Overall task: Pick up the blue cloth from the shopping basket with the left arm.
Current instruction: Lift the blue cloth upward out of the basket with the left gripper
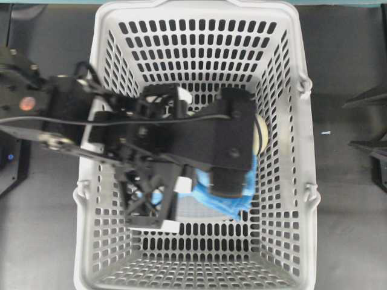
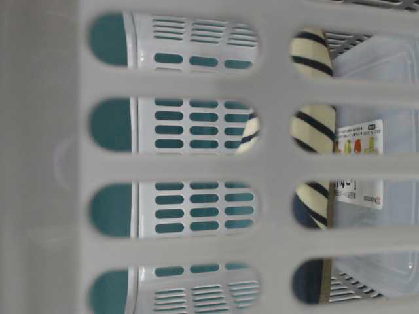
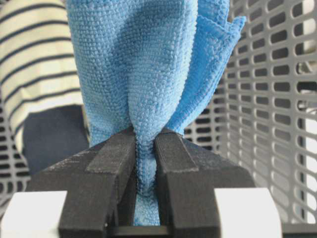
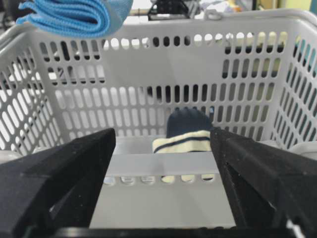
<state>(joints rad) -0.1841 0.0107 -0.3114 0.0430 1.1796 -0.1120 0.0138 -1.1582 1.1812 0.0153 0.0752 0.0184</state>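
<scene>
My left gripper (image 3: 145, 136) is shut on the blue cloth (image 3: 143, 64), pinching a bunched fold between its black fingers. In the overhead view the left arm reaches from the left into the shopping basket (image 1: 302, 157), and the cloth (image 1: 227, 202) shows below the wrist near the gripper (image 1: 181, 200). In the right wrist view the cloth (image 4: 69, 15) hangs at about rim height at the top left. My right gripper (image 4: 163, 163) is open and empty, facing the basket (image 4: 163, 64) from outside.
A cream-and-navy striped slipper (image 3: 34, 59) lies in the basket behind the cloth; it also shows in the overhead view (image 1: 261, 136) and the right wrist view (image 4: 183, 139). A clear plastic container with a label (image 2: 366, 163) stands beside it. The left arm is over the basket's rim.
</scene>
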